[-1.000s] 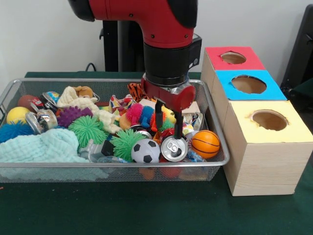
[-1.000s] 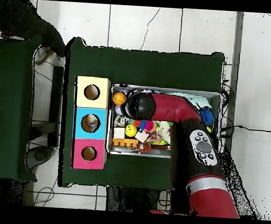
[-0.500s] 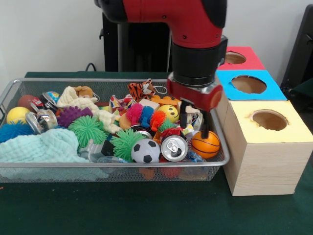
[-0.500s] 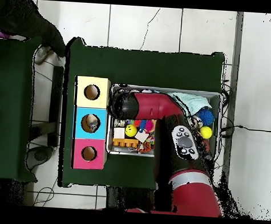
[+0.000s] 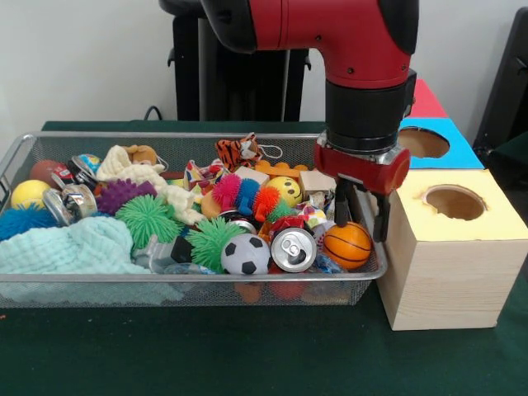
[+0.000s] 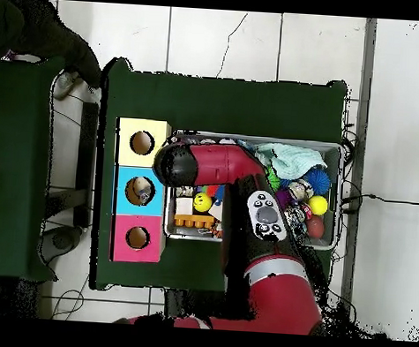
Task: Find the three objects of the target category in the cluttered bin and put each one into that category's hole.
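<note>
Gripper (image 5: 364,216) open, empty | straddling bin wall (image 5: 370,239) | basketball (image 5: 346,244), yellow box (image 5: 450,264) flanking

The front view sits raised in front of the table, looking down at a slant across the green table (image 5: 247,355) at the wire bin (image 5: 190,285) and the row of three boxes (image 5: 450,247); the yellow box is nearest and the red farthest, and the arm (image 5: 363,91) fills the upper middle. The overhead view looks straight down from high above, far enough back to take in the whole table (image 6: 226,102), tiled floor (image 6: 221,40) and a second table (image 6: 14,169) at the left. Both views share the bin (image 6: 335,197), the boxes (image 6: 139,190) and the arm (image 6: 222,164), turned half round between them.
</note>
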Available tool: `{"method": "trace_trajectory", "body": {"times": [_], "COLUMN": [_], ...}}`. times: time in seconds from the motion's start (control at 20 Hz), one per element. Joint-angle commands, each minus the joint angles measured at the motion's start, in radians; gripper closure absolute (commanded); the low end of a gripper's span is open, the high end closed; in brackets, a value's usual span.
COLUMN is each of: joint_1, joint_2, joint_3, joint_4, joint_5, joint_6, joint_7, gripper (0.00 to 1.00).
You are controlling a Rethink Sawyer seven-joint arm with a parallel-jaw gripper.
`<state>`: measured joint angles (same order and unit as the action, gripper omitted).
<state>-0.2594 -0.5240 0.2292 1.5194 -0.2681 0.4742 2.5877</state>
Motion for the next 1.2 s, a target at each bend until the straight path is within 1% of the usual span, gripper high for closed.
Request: {"method": "trace_trajectory", "body": {"times": [0.05, 0.35, 0.45, 0.7, 0.85, 0.9, 1.0, 1.15, 1.2], "joint_1": [-0.028, -0.050, -0.054, -0.088, -0.096, -0.101, -0.115, -0.140, -0.142], "joint_2": [0.096, 0.116, 0.111, 0.101, 0.086, 0.073, 0.034, -0.041, -0.060], "joint_3": [0.027, 0.038, 0.041, 0.059, 0.057, 0.056, 0.055, 0.060, 0.057], "joint_4": [0.001, -0.009, -0.003, -0.006, -0.006, 0.001, 0.016, 0.035, 0.028], "joint_5": [0.022, 0.011, 0.008, 0.002, -0.009, -0.013, -0.014, -0.013, -0.019], "joint_6": [-0.050, -0.074, -0.073, -0.037, -0.021, -0.012, 0.039, 0.137, 0.162], "joint_7": [0.030, 0.004, -0.004, -0.054, -0.069, -0.077, -0.103, -0.161, -0.180], "gripper": [0.00, 0.00, 0.00, 0.00, 0.00, 0.00, 0.00, 0.00, 0.00]}}
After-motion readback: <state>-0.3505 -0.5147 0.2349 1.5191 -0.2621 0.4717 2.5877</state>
